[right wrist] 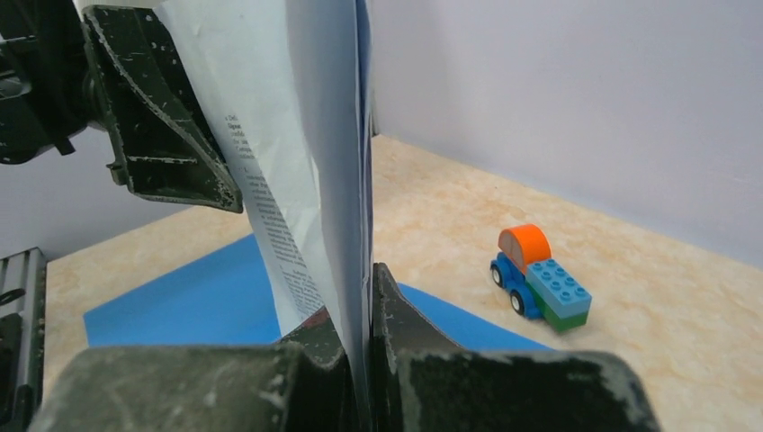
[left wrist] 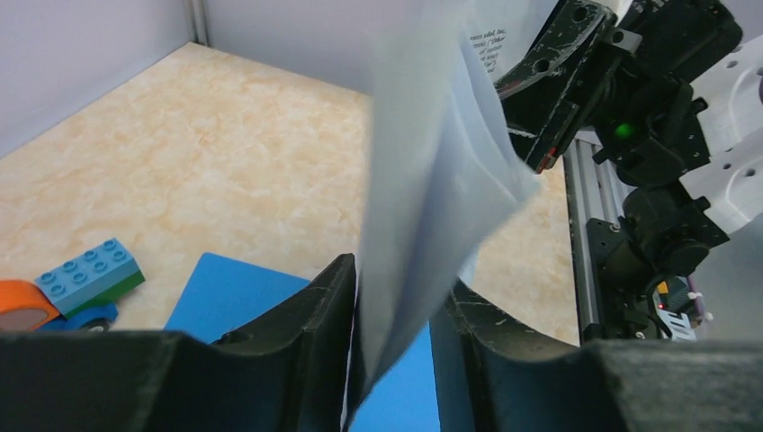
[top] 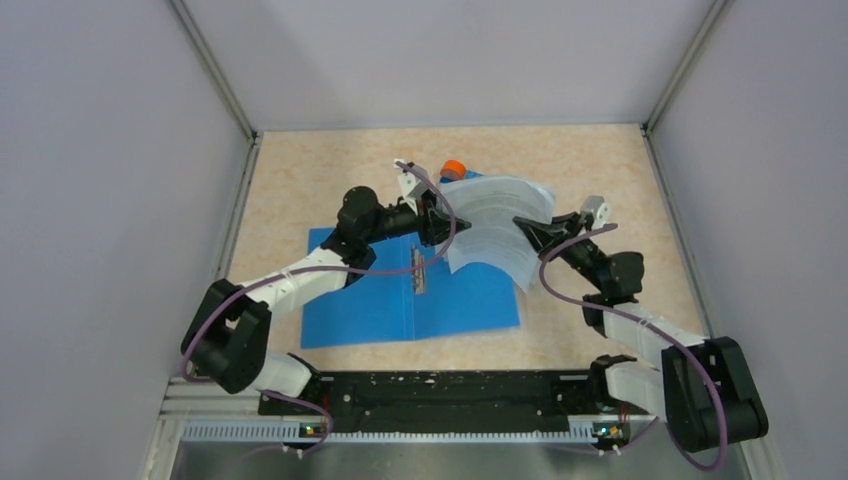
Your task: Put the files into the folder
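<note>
1. We're mid-carry here. The files [top: 495,225] hang bowed in the air just above the frame's centre, over the right half of the open folder [top: 380,305], which lies flat on the table [top: 620,170].
2. The left gripper [top: 436,228] has its jaws part open around the sheets' left edge, and the right gripper [top: 523,225] has its jaws clamped on the right edge.
3. Next, we reckon, the right gripper will open while the files are still up in the air.

From above we see only the orange top of the toy truck [top: 453,168] behind the files [top: 497,225]. Their print is too small to read, and they hide the upper right corner of the folder [top: 380,300].
</note>
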`<state>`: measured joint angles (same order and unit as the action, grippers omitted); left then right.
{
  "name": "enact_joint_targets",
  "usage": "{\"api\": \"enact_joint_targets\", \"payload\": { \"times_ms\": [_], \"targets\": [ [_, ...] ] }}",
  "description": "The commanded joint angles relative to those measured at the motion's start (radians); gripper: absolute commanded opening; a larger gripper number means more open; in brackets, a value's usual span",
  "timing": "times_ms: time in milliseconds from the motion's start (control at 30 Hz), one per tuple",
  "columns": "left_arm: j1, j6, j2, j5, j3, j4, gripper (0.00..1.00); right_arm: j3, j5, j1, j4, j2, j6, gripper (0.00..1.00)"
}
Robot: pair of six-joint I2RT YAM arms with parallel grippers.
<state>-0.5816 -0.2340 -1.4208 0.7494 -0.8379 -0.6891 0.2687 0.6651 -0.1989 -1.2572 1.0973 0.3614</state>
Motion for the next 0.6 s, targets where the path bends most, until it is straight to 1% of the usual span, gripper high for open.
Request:
{"api": "enact_joint_targets", "payload": {
  "times_ms": [0,100,167,333,433,567],
  "targets": [
    [-0.013,0.008,-0.011,-0.092,0.042,-0.120,0.43,-0.012,-0.021,0.032,-0.142,0.023,-0.019,0.00],
    [-0.013,0.002,-0.023,-0.087,0.059,-0.139,0.49,-0.020,0.000,0.052,-0.165,0.037,-0.004,0.00],
    [-0.014,-0.001,-0.037,-0.081,0.055,-0.141,0.50,-0.027,0.007,0.059,-0.186,0.049,0.004,0.00],
    [-0.023,-0.006,-0.069,-0.071,0.053,-0.162,0.50,-0.039,0.040,0.070,-0.242,0.081,0.040,0.00],
    [-0.028,-0.007,-0.081,-0.068,0.048,-0.165,0.49,-0.046,0.045,0.073,-0.247,0.089,0.047,0.00],
    [-0.033,-0.013,-0.092,-0.068,0.046,-0.177,0.49,-0.061,0.038,0.079,-0.251,0.092,0.058,0.13]
  ]
}}
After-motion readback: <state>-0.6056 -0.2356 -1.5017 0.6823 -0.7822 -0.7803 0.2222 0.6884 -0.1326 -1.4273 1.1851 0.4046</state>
